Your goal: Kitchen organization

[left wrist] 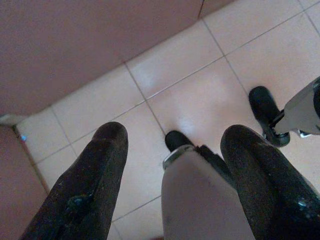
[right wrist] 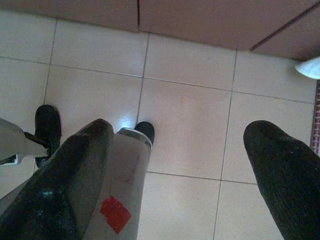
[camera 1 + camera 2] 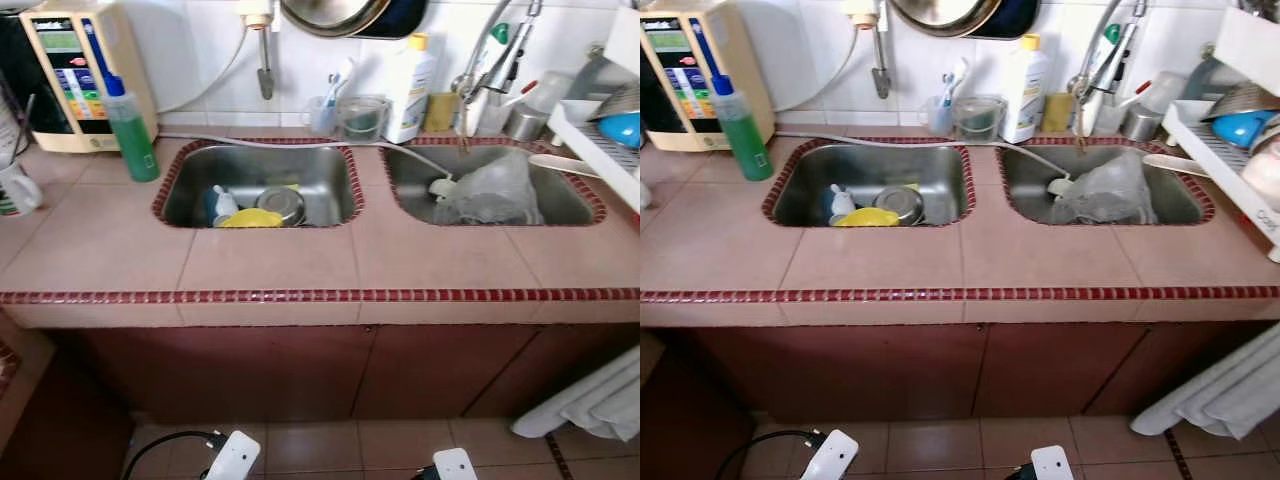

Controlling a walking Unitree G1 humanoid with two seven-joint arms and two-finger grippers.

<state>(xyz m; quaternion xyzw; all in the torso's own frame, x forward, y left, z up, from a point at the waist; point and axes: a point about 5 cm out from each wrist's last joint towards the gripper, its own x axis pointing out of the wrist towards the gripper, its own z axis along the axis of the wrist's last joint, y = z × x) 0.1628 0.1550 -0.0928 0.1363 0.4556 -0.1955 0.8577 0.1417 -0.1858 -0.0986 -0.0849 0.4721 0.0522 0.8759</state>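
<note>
A pink tiled counter (image 3: 280,262) holds two steel sinks. The left sink (image 3: 190,190) contains a yellow dish (image 3: 250,218), a metal bowl (image 3: 281,203) and a small white bottle (image 3: 224,203). In the right sink (image 3: 410,175) lies a crumpled clear plastic bag (image 3: 495,190) under the faucet (image 3: 490,55). Both arms hang beside my legs over the tiled floor. The left gripper (image 1: 177,132) is open with nothing held. The right gripper (image 2: 179,129) is also open and holds nothing.
A green bottle (image 3: 132,135), a water unit (image 3: 70,70) and a mug (image 3: 15,188) stand at the left. A white bottle (image 3: 410,90) and a glass cup (image 3: 362,117) line the back wall. A dish rack (image 3: 590,140) with a blue bowl (image 3: 622,128) sits right. A towel (image 3: 600,400) hangs low right.
</note>
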